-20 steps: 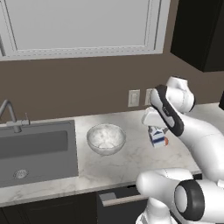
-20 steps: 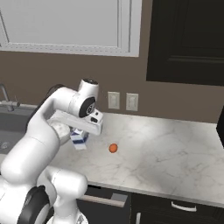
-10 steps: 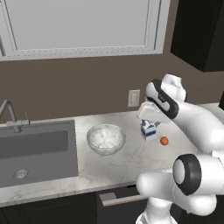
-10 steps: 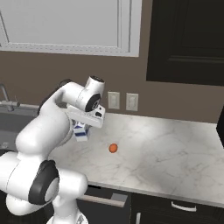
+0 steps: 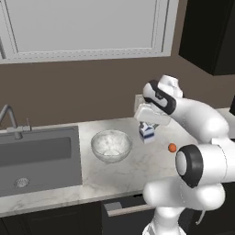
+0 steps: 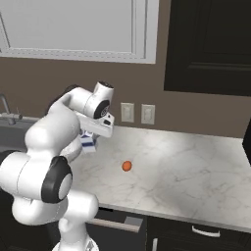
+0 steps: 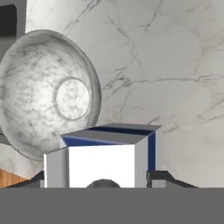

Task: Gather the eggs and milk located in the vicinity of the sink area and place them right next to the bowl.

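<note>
Beneath the end effector (image 5: 148, 126), the milk (image 5: 146, 131) sits between its fingers, apparently gripped, just beside the bowl (image 5: 110, 145). One egg (image 5: 172, 147) lies nearby on the worktop (image 6: 196, 162).

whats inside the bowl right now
Nothing shows inside the bowl: the hand view looks down onto its bare frosted bottom. The milk stands beside it in the hand, and one egg lies farther off.
</note>
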Robot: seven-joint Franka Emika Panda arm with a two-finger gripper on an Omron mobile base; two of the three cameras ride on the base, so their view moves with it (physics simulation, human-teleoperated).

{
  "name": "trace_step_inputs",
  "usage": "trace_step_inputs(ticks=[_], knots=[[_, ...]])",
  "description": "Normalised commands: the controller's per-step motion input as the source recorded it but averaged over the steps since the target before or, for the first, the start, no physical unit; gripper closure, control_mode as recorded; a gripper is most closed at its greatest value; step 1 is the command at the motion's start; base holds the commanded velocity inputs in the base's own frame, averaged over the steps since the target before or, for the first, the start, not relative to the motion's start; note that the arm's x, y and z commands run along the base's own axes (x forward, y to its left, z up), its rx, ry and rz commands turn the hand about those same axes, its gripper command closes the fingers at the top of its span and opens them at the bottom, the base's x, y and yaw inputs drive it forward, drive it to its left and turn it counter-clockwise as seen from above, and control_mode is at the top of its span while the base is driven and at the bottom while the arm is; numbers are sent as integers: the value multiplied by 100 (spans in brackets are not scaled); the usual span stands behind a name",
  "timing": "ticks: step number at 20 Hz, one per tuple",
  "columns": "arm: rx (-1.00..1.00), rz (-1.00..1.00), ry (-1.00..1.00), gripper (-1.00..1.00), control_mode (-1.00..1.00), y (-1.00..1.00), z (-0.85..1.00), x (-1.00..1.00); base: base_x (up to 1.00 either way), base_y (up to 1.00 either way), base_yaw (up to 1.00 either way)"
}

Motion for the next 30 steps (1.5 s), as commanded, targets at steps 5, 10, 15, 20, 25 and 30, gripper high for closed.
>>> trace_step_inputs(ticks=[5,10,15,20,25,30], knots=[[0,0,0,100,-100,11,-17,49,0,0,0],[0,0,0,100,-100,6,-25,32,0,0,0],[0,0,0,100,-100,1,-19,40,0,0,0],[0,0,0,100,-100,0,-25,43,0,0,0],[0,0,0,100,-100,1,-35,23,0,0,0],[2,8,0,100,-100,5,-16,7,0,0,0]])
